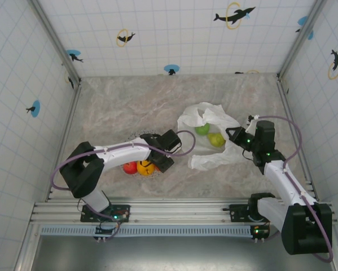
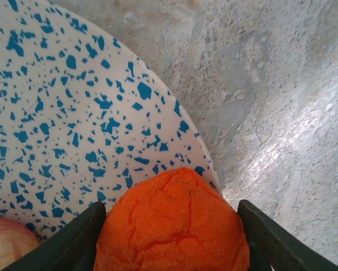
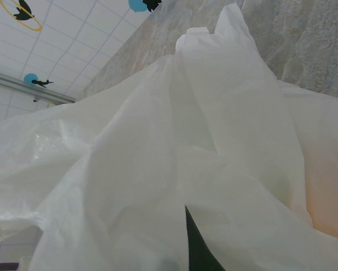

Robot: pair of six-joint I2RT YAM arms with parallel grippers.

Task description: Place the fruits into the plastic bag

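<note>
Step in hand: the pick. An orange fruit [image 2: 171, 226] is being taken off the speckled plate [image 2: 73, 113], with bagging to come after.
Left gripper [image 2: 170, 204]: it is down over the plate's edge with one dark finger [image 2: 73, 243] on each side of the orange fruit. Both sit right against its skin, but whether they are squeezing it cannot be told from here.
Orange fruit: it sits at the rim of the plate, close to the marble table [image 2: 281, 84], and by the look of it has not been lifted.
Others on the plate: a red fruit [image 1: 130, 167] lies just beside the orange one, so there is more to fetch.
Right gripper [image 1: 234, 134]: clenched on the near-right edge of the plastic bag [image 1: 211, 159]. In the right wrist view the white film is draped over its finger [image 3: 194, 243].
Bag contents: a green fruit and a yellowish one already lie inside at the mouth. The task looks partly done.
Next move calls for: a firm pinch on the orange fruit and a straight lift clear of the red one. After that comes a carry to the right across the table to the bag's mouth. The right arm needs to hold that mouth wide.
Watch for: a round fruit can roll out of a loose grip, and the film can sag shut over the opening.
</note>
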